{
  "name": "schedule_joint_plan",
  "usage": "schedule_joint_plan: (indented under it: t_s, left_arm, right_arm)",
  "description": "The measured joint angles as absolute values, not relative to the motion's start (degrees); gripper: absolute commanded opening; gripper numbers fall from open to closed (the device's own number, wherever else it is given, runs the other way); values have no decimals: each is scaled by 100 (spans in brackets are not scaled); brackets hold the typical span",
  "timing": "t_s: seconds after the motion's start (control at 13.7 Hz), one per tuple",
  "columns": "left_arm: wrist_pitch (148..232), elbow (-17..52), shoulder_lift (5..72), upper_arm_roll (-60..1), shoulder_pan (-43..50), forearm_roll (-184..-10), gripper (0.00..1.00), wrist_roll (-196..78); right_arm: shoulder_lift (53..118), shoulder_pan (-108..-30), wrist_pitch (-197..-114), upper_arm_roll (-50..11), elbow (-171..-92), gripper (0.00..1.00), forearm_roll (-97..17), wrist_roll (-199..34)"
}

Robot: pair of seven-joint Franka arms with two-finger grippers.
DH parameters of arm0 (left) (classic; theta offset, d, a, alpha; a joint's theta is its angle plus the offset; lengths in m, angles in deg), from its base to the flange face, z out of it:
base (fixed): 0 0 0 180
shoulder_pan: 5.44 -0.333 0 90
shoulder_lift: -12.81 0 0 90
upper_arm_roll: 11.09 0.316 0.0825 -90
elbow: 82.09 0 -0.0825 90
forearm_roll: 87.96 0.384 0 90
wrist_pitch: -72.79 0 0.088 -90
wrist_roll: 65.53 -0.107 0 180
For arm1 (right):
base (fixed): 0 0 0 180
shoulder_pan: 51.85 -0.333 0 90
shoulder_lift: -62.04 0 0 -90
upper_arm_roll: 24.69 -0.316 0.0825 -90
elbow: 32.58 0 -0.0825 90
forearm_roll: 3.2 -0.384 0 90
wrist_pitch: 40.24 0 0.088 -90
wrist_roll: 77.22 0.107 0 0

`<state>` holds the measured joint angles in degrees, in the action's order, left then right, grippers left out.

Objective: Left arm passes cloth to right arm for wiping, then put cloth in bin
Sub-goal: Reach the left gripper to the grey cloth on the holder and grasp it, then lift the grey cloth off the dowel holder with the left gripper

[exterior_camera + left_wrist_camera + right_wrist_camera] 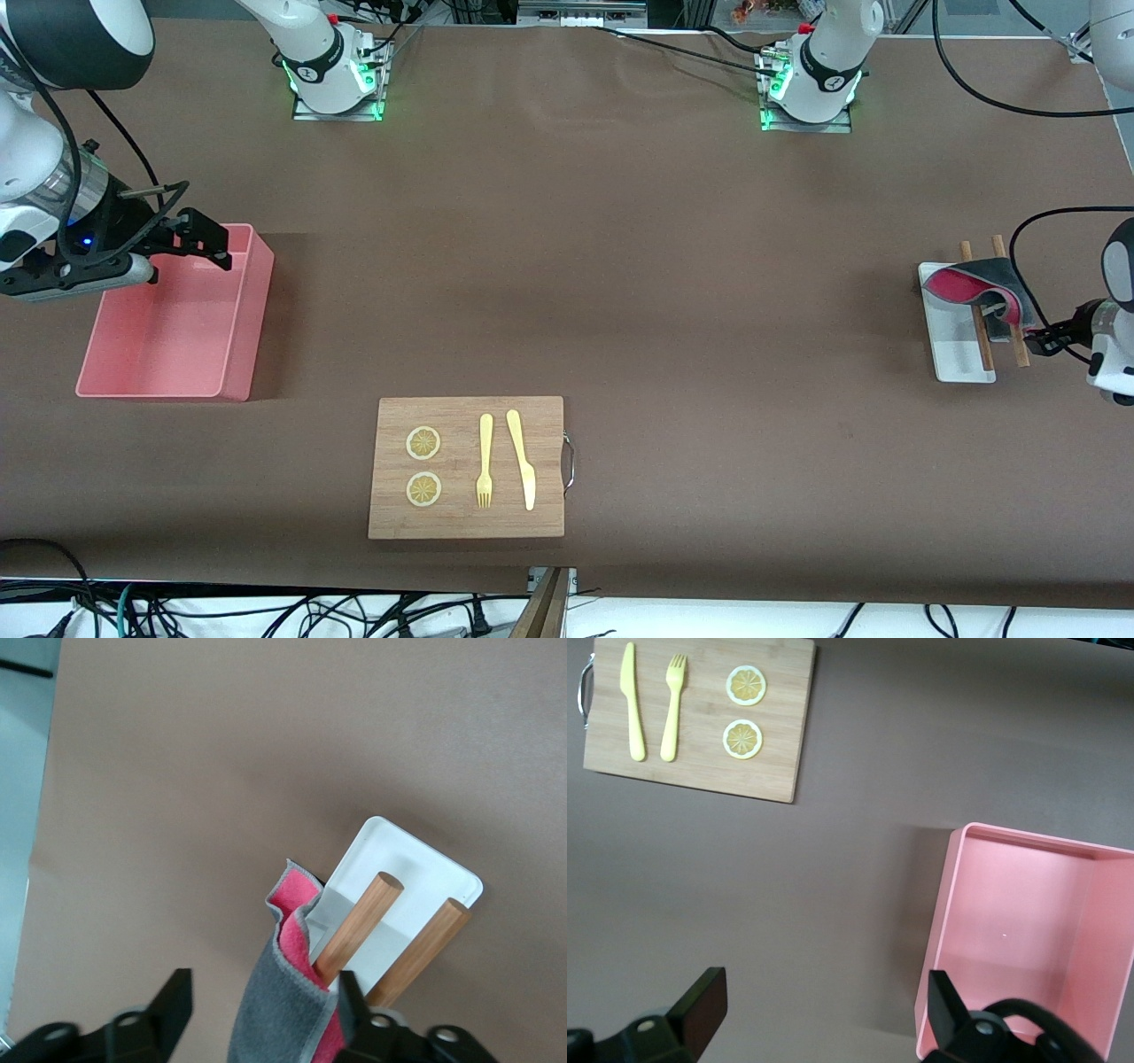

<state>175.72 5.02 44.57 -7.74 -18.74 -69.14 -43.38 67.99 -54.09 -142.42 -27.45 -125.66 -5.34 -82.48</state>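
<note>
One cloth, grey and pink-red, drapes over two wooden rods on small white tray at left arm's end of table. I see left gripper at cloth's edge, fingers spread wide either side of cloth, not clamped. Right gripper hangs over pink bin at right arm's end, fingers apart, holding nothing. Wooden board sits nearer camera, carrying two lemon slices, fork, knife.

Wooden rods crowd cloth; bin open-topped
</note>
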Motion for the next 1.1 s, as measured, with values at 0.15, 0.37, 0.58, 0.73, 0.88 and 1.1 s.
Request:
schedule_joint_plan:
  t_s: [0.15, 0.37, 0.58, 0.73, 0.88, 1.1]
  left_arm:
    - [17572, 513, 4560, -782, -1869, -6914, 58, -4117]
    - [17571, 638, 4608, -814, -1860, -6914, 47, -3835]
    - [17564, 673, 4608, -827, -1846, -6914, 33, -3771]
    - [17564, 675, 4606, -829, -1835, -6914, 32, -3763]
    - [17564, 674, 4600, -829, -1827, -6914, 29, -3758]
    - [17564, 674, 4593, -831, -1818, -6914, 1, -3756]
  right_arm:
    - [6916, -5329, -14240, -2713, -12576, 100, -533, -8248]
    - [7130, -5181, -14413, -2685, -12571, 100, -527, -8253]
    - [7112, -5164, -14380, -2688, -12541, 100, -526, -8254]
    - [7037, -5164, -14215, -2689, -12509, 100, -526, -8254]
    - [6932, -5164, -14017, -2689, -12488, 100, -526, -8254]
    - [6680, -5163, -13886, -2660, -12467, 100, -526, -8253]
